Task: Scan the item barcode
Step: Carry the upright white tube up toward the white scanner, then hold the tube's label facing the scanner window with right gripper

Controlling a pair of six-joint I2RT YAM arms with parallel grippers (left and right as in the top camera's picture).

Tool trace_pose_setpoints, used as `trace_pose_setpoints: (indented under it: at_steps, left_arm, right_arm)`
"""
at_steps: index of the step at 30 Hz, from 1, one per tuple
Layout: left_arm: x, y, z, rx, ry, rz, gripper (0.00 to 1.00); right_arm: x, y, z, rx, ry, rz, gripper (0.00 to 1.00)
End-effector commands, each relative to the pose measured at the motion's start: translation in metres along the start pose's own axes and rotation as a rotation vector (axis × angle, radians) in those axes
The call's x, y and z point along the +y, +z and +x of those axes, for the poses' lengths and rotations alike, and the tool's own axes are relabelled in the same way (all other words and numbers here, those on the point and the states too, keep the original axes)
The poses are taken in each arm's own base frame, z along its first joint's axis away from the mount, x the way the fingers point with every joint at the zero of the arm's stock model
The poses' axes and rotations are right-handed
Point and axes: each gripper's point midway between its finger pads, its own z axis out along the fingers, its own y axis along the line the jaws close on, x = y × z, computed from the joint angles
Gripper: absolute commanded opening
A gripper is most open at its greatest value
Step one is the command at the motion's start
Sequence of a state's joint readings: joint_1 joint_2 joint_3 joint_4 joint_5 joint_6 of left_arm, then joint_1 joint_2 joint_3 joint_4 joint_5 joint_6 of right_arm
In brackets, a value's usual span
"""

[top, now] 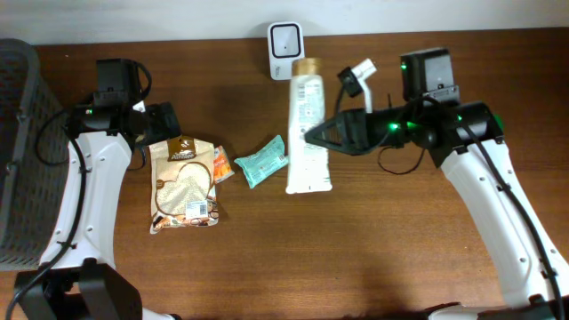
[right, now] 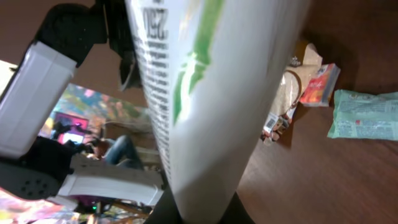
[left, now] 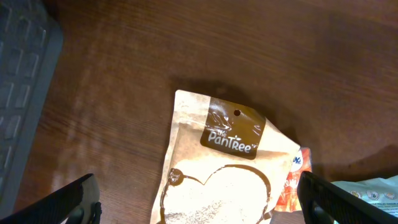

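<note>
The right claw [top: 313, 133] is clamped on the white lotion tube [top: 307, 102] at centre frame, its gold cap pointing up toward the white barcode scanner [top: 284, 40] at the top edge. In my judgement, scanning well means rolling the tube until its printed code faces the scanner window, then holding it steady and close. The wrist view shows small print on the tube, but I cannot pick out a barcode. The left claw [top: 164, 118] hangs wide apart and holds nothing, above the PanTree snack pouch [left: 233, 134] on the tabletop [top: 382, 249].
</note>
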State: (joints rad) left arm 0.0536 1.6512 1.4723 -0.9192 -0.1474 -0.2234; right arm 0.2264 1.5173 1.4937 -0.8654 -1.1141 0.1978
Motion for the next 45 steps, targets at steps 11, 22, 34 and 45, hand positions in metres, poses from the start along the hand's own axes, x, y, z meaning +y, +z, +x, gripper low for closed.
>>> trace_pose_setpoints:
  at_steps: [11,22,34,45]
  left_arm:
    - [0.001,-0.005,-0.006,-0.021,0.015,-0.004,0.99]
    - [0.001,-0.005,-0.006,-0.021,0.015,-0.004,0.99]
    - [0.001,-0.005,-0.006,-0.021,0.015,-0.004,0.99]
    - [0.001,-0.005,-0.006,-0.021,0.015,-0.004,0.99]
  right_arm:
    - [0.023,0.029,-0.081,0.083,-0.457,0.367,0.04]
    - [-0.155,0.012,-0.173,-0.022,-0.551,1.185,0.04]
    - [-0.258,0.025,-0.236,-0.017,-0.868,1.596,0.04]
    - [-0.309,0.041,-0.230,0.098,-0.961,1.708,0.04]
